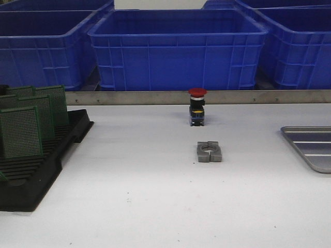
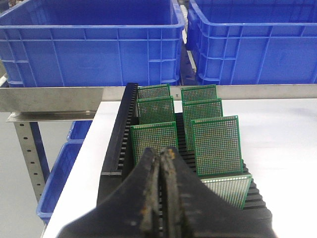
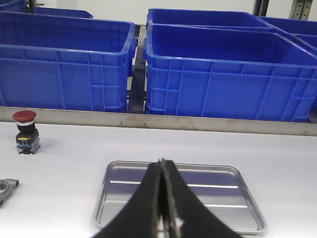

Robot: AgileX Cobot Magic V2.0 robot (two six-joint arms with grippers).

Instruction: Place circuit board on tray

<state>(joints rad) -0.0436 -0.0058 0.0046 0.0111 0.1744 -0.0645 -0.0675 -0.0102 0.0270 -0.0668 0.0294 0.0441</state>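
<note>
Several green circuit boards (image 1: 20,132) stand upright in a black slotted rack (image 1: 31,178) at the table's left. In the left wrist view the boards (image 2: 217,145) fill the rack (image 2: 116,144) just beyond my left gripper (image 2: 162,152), which is shut and empty. The silver-grey tray (image 1: 310,147) lies empty at the table's right edge. In the right wrist view the tray (image 3: 119,191) lies under and beyond my right gripper (image 3: 161,162), which is shut and empty. Neither gripper shows in the front view.
A red-capped push button (image 1: 197,106) stands at the table's middle back, also in the right wrist view (image 3: 25,131). A grey metal clamp block (image 1: 209,152) lies in front of it. Blue plastic bins (image 1: 178,49) stand behind a metal rail (image 1: 155,97).
</note>
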